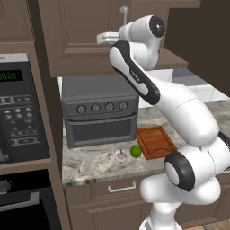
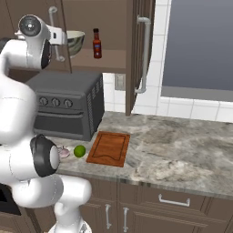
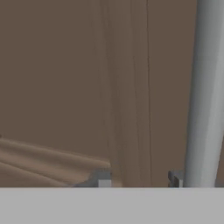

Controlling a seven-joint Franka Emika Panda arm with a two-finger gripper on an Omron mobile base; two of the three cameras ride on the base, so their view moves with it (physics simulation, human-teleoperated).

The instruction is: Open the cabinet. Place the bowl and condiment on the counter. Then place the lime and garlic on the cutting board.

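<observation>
Gripper (image 3: 139,180): tips stand apart with only door panel between them, so it is open and holding nothing. Left door handle (image 3: 204,87), a silver bar, runs up the right side of the hand view, just outside my right fingertip (image 3: 175,178), not between the tips.

Step in hand (my judgement): taking the left door of the cabinet (image 2: 134,45). Its right door already stands open, centre of the right base view.

To do it well:
- Shift sideways toward the bar until it sits between the tips, then close.
- Keep the tips square to the bar; a skewed grip may slip along it.
- Pull in an arc about the hinge, not straight back.
- Risk: closing now would catch only air.

Containers:
- Cabinet shelf, upper left of the right base view: bowl (image 2: 75,41) upright, contents not visible; condiment (image 2: 97,43) upright just beside it, apart.
- Cutting board (image 2: 109,148), lower centre on the worktop (image 2: 182,150): bare.
- Lime (image 2: 79,151) and garlic (image 2: 63,152) lie on the worktop just left of the board, close together, in front of the toaster oven (image 2: 68,104).
</observation>
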